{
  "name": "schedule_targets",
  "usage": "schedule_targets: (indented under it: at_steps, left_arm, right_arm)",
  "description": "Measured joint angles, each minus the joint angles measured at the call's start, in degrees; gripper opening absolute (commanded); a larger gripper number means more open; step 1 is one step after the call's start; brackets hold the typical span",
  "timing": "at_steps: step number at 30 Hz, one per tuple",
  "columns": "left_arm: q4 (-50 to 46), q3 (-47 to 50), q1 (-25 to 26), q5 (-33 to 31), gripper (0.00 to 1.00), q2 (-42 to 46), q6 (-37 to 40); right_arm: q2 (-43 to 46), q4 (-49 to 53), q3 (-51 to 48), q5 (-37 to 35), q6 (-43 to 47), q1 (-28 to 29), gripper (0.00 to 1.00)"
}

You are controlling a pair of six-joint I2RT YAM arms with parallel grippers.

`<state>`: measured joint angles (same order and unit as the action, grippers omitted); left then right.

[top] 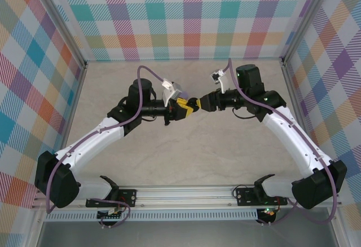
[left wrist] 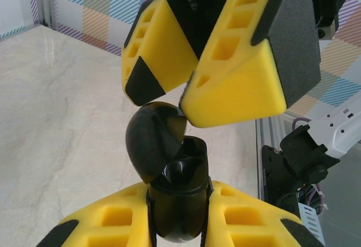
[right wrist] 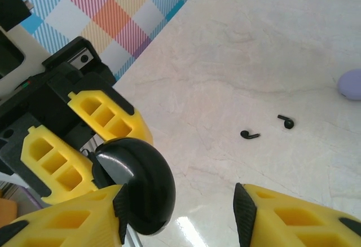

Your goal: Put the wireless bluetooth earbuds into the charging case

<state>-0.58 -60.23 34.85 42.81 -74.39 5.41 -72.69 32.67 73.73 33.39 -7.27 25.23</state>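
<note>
A: Where are the earbuds (right wrist: 249,135) placed relative to the grippers?

B: Two black ones are seen on the table (right wrist: 254,44) in the right wrist view. They lie near each other without touching, well apart from both grippers and beyond the gap between the right gripper's (right wrist: 180,202) fingers. A lilac shape (right wrist: 352,83) is cut off by the frame edge past them.

A: How are the grippers set?

B: The left gripper (left wrist: 179,193) is pressed together on a black case (left wrist: 176,202), which is held off the table with its lid (left wrist: 152,140) hinged open. The right gripper's jaws are spread. The lid is seen against one finger, while the other finger stands clear of it.

A: What is given by one view and not by another?

B: In the left wrist view the open mouth of the case and the clamped fingers are shown close up, with the right gripper's fingertips just above the lid. From the top, the two grippers are shown meeting tip to tip over mid-table, but the case is just a small dark shape there. Whether anything sits inside the case cannot be told.
</note>
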Motion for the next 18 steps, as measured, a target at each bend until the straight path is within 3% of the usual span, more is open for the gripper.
schedule_targets:
  at_steps: [10, 18]
  left_arm:
    - [0.07, 0.0, 0.02, 0.35, 0.17, 0.0, -0.31]
    - [0.0, 0.55, 0.02, -3.93, 0.17, 0.68, -2.64]
  right_arm:
    - [0.0, -0.24, -0.02, -4.35, -1.05, 0.0, 0.56]
    - [-1.09, 0.55, 0.24, -16.98, -4.24, 0.0, 0.57]
